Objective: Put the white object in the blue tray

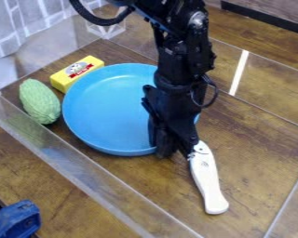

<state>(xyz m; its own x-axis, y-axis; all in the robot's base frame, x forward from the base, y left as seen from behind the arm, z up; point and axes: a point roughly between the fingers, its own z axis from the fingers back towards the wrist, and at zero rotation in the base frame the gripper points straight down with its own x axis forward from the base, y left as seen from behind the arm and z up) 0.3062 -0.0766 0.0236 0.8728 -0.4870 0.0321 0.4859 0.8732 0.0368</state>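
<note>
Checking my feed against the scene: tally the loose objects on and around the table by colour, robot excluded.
White: 1, the elongated toy
Yellow: 1, the block
Green: 1, the textured oval
Blue: 2, the tray and the lower-left item
Total: 5

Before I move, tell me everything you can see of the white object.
The white object is long, slim and smooth, plastic-looking, with a broader rounded near end. It lies on the brown wooden surface, outside the blue tray. Its far end is partly hidden by the dark gripper; whether they touch, I can't tell.
</note>
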